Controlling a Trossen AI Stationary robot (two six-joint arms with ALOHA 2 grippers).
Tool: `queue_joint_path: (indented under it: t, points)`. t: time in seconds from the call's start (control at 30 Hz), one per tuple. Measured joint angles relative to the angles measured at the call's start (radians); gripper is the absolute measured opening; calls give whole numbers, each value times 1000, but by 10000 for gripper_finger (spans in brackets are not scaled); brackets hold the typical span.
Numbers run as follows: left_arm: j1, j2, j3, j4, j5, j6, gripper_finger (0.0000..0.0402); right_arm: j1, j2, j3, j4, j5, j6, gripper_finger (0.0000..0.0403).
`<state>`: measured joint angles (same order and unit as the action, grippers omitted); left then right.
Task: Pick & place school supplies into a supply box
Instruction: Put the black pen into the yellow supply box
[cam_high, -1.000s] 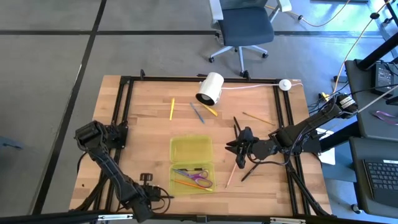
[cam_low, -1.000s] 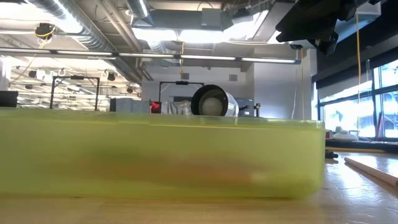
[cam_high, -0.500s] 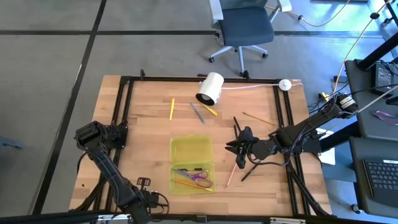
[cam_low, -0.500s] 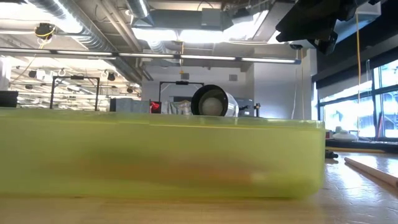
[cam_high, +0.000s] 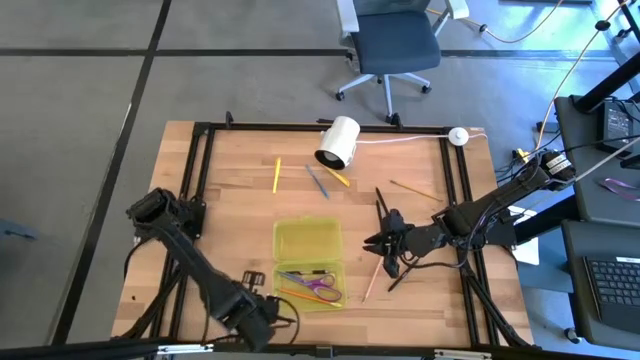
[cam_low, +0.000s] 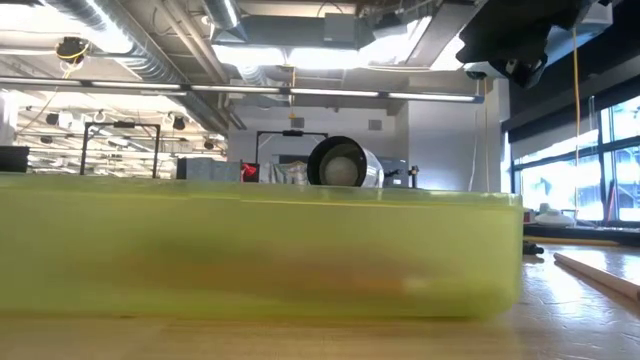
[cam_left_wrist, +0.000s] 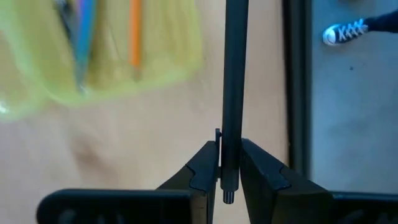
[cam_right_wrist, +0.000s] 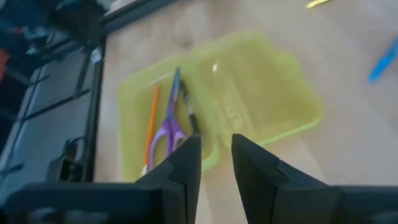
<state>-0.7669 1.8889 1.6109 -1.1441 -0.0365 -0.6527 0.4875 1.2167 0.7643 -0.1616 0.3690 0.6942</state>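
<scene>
The supply box (cam_high: 308, 262) is a shallow yellow-green tray at the table's near middle. In it lie purple-handled scissors (cam_high: 318, 285), an orange pencil (cam_right_wrist: 151, 118) and a dark pen. My left gripper (cam_high: 255, 305) hangs just left of the box's near end, shut on a black pen (cam_left_wrist: 233, 74). My right gripper (cam_high: 385, 250) hovers right of the box, its fingers (cam_right_wrist: 186, 162) slightly apart with nothing between them. Loose on the table lie a yellow pencil (cam_high: 277, 174), a blue pen (cam_high: 318, 182), a wood pencil (cam_high: 415, 190) and a pale pencil (cam_high: 370, 284). My left gripper pinches the black pen between its two fingers, close to one end (cam_left_wrist: 229, 134); a short stub of the pen sticks out past them. The fingers come from above, pointing down, and lie across the pen. The pen's long part reaches out level, clear of the table.
A white cylinder (cam_high: 338, 142) with a cable lies at the far middle. A black frame (cam_high: 200, 200) runs around the table. A black stick (cam_high: 400, 278) lies near my right gripper. Beyond the near rail (cam_left_wrist: 298, 62) is floor, with a person's shoe (cam_left_wrist: 345, 31).
My left gripper has risen with the black pen and swung toward the table's right, closer to the box's near left corner. It stays shut on the pen. My right gripper has turned a little at the wrist without leaving its place.
</scene>
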Motion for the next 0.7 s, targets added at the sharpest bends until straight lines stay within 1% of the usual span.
queue_joint_path:
  t: [0.13,0.27,0.4,0.5,0.6,0.7]
  points:
    - [92,0,6,-1,-33,138,47,0,0,0,0,-130,-73,94]
    - [189,0,6,30,-52,273,47,0,0,0,-5,-221,-74,94]
    - [271,5,6,118,-54,391,47,0,0,0,-61,-258,-55,94]
    - [311,30,6,157,-48,429,47,0,0,0,-147,-269,12,94]
    - [329,67,6,145,-38,455,47,2,0,0,-235,-272,60,94]
    - [334,106,6,150,-12,495,47,4,0,0,-293,-299,61,94]
